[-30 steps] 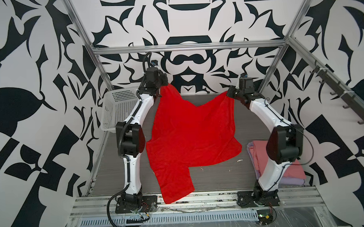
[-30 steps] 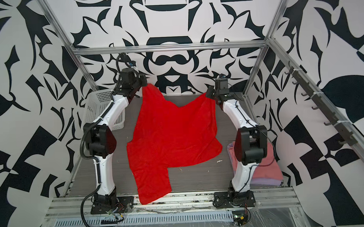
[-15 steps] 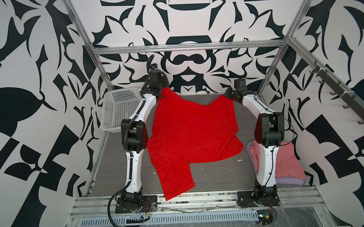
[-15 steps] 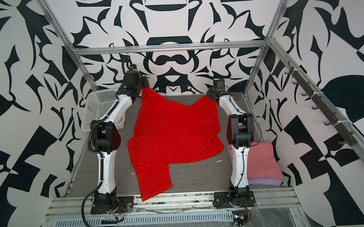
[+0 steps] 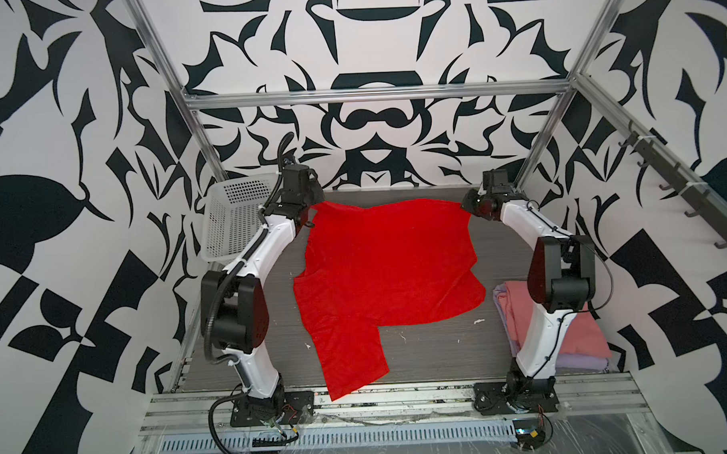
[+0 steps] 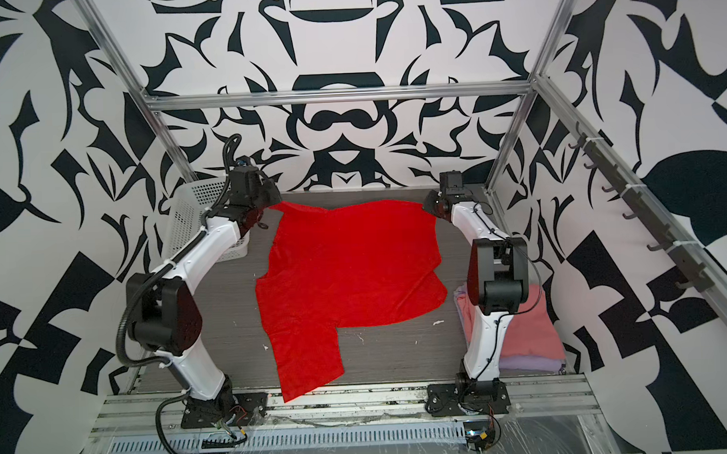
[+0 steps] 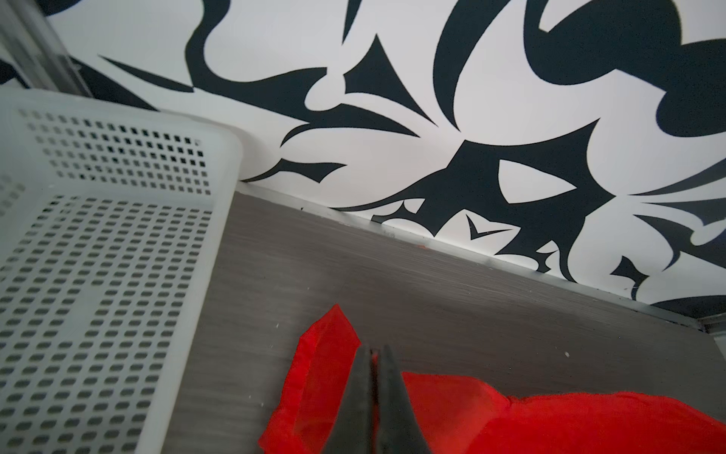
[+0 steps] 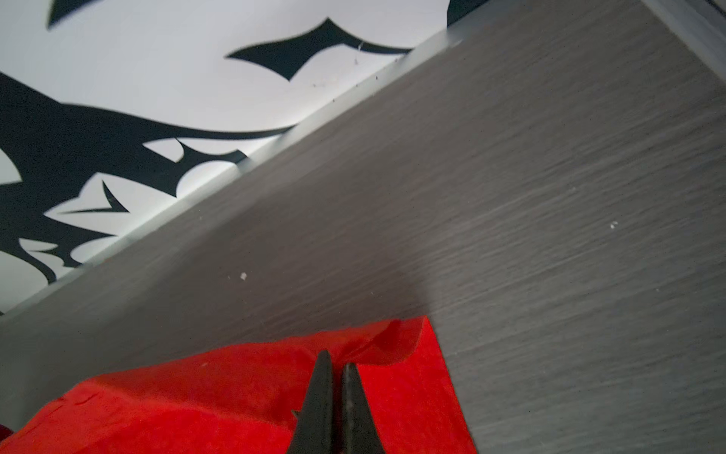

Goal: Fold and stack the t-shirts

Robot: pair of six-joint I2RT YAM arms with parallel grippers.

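The bright red t-shirt (image 5: 388,268) (image 6: 350,266) lies spread across the grey table, one part reaching the front rail. My left gripper (image 5: 311,205) (image 6: 270,206) is shut on its far left corner, low over the table. In the left wrist view the gripper (image 7: 375,350) pinches red cloth (image 7: 510,424). My right gripper (image 5: 466,204) (image 6: 428,208) is shut on the far right corner; the right wrist view shows it (image 8: 336,359) closed on the red cloth (image 8: 196,393). A folded dusty pink t-shirt (image 5: 582,332) (image 6: 527,326) rests on a folded lavender one (image 5: 578,360) (image 6: 524,361) at the right.
A white perforated basket (image 5: 232,216) (image 6: 187,217) (image 7: 98,236) stands at the back left, close beside my left arm. The patterned back wall (image 5: 371,153) rises just behind both grippers. Metal frame posts (image 5: 209,146) stand at the back corners.
Both grippers have moved down with the shirt's far corners. The hanging cloth now lies flatter, and its near part still reaches the front rail.
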